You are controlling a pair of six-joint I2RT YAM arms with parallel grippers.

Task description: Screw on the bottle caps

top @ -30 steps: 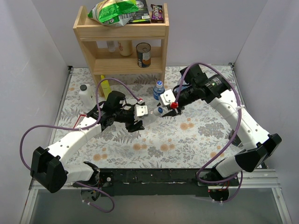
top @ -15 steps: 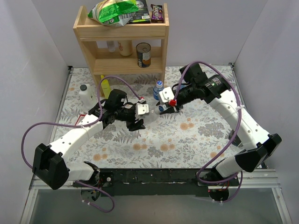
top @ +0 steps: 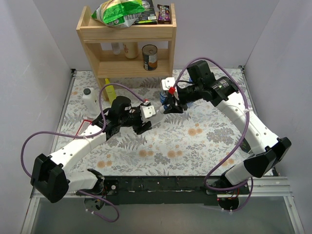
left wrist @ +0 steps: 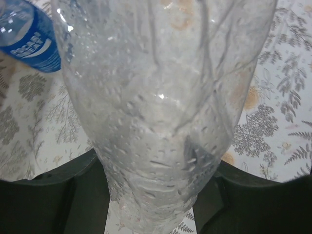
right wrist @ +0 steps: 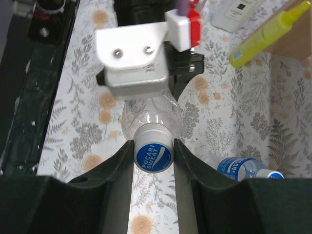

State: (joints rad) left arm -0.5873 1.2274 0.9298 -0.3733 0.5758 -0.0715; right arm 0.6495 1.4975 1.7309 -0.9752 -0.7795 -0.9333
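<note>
- The left gripper [left wrist: 156,175] is clamped on the lower body of the unlabelled bottle [left wrist: 161,107], which is held up off the table with its neck turned toward the other arm.
- The right gripper [right wrist: 153,144] is closed on the blue cap [right wrist: 153,156], one finger against each side of it.
- A labelled bottle [right wrist: 239,168] is seen just beyond the held one. It is capped, though the right gripper partly hides it from above.
- A white bottle also stands by the shelf, and no loose caps are seen in any view.
- The cap is seated on the neck of the held bottle. How far it is threaded down is not shown.
- The task is judged to be mid-way at best: one cap is being fitted, tightening is probably left, and the other bottles cannot be counted as done.
</note>
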